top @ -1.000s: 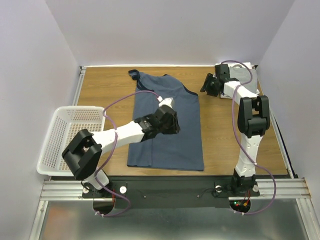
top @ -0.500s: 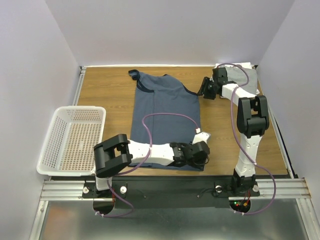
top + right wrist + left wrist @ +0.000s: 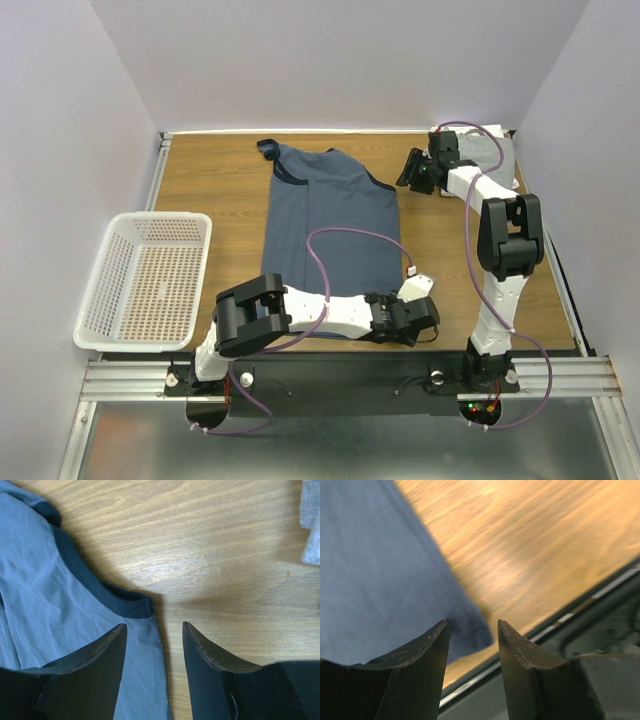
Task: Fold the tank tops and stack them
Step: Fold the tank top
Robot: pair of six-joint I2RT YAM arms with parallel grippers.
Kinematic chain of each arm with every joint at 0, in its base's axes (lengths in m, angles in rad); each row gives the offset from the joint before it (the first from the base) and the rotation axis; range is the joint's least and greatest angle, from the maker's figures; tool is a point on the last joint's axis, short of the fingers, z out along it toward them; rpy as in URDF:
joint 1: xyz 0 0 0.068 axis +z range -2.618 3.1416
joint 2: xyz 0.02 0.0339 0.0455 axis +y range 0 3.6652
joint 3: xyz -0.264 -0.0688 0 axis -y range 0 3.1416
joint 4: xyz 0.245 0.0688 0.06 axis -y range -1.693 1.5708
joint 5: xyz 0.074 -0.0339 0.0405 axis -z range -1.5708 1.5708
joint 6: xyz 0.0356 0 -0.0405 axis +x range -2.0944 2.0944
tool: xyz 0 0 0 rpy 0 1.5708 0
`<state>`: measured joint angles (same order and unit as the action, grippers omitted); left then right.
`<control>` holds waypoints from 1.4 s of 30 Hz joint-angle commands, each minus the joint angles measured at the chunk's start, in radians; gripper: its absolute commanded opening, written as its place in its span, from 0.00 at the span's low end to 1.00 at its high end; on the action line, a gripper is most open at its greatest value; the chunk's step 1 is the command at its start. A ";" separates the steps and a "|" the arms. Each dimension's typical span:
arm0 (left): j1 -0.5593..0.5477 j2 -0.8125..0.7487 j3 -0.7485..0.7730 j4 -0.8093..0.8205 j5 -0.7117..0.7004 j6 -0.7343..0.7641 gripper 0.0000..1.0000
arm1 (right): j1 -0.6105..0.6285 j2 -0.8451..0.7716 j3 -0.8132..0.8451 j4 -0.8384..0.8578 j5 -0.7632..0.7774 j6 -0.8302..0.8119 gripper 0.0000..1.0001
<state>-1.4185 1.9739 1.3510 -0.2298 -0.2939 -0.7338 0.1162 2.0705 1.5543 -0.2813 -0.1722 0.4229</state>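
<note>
While the blue tank top (image 3: 335,225) lies flat on the desk (image 3: 210,190), hem toward the arm bases and navy-trimmed neck at the far end, both arms attend to its right edge. The left claw (image 3: 472,625) hangs low over the top's near right corner, jaws partly apart and pinching nothing. In its blurred wrist view the hem corner sits just beneath and between the fingertips. That placement looks chosen to catch the corner.

The right claw (image 3: 154,627) hovers at the top's far right corner, jaws likewise apart and empty. The end of the navy shoulder trim lies just ahead of one finger, with bare wood ahead of the other.

Taking both corners of one side would let the arms carry that edge across together. I judge the step in hand to be a lengthwise fold, not yet begun.

Past the top's far right corner lies a pale grey pile (image 3: 490,148), likely the other tops and the place for the stack, though I cannot tell how neatly it is folded. A white basket (image 3: 100,290) stands well off to the top's left, apart from the cloth.
</note>
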 commanded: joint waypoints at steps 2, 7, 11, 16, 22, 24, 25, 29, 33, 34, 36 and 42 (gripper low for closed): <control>-0.005 0.019 0.053 -0.037 -0.044 0.004 0.54 | -0.004 -0.053 -0.005 0.037 0.020 0.004 0.54; -0.013 0.033 0.065 -0.031 -0.040 0.002 0.49 | -0.004 -0.053 -0.003 0.037 0.019 0.005 0.54; -0.019 0.007 0.057 -0.036 -0.060 0.001 0.39 | -0.006 -0.041 0.000 0.037 0.022 0.007 0.54; -0.019 -0.004 0.034 -0.034 -0.051 -0.001 0.19 | -0.004 -0.026 -0.005 0.039 0.022 0.007 0.54; -0.017 -0.087 -0.033 -0.008 -0.063 -0.015 0.00 | -0.004 -0.021 -0.013 0.039 0.031 0.002 0.54; -0.014 -0.144 -0.070 0.004 -0.065 -0.021 0.00 | -0.004 -0.015 -0.010 0.042 0.017 -0.003 0.57; -0.013 -0.185 -0.087 0.024 -0.062 -0.024 0.00 | -0.004 -0.010 -0.008 0.044 0.013 -0.003 0.58; 0.019 -0.286 -0.208 0.118 0.001 -0.053 0.00 | -0.004 -0.003 -0.007 0.060 -0.029 -0.003 0.61; 0.067 -0.357 -0.338 0.198 0.065 -0.079 0.00 | -0.003 0.000 -0.014 0.083 -0.046 -0.003 0.61; 0.073 -0.363 -0.348 0.210 0.073 -0.081 0.00 | 0.002 0.002 -0.014 0.082 -0.049 -0.001 0.62; 0.081 -0.380 -0.369 0.219 0.085 -0.085 0.00 | 0.005 0.013 -0.014 0.087 -0.049 -0.004 0.61; 0.087 -0.406 -0.403 0.225 0.098 -0.111 0.00 | 0.008 0.030 -0.040 0.096 -0.032 0.004 0.52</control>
<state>-1.3312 1.6238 0.9730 -0.0471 -0.2108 -0.8181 0.1192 2.0876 1.5520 -0.2401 -0.2035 0.4259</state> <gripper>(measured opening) 0.019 0.548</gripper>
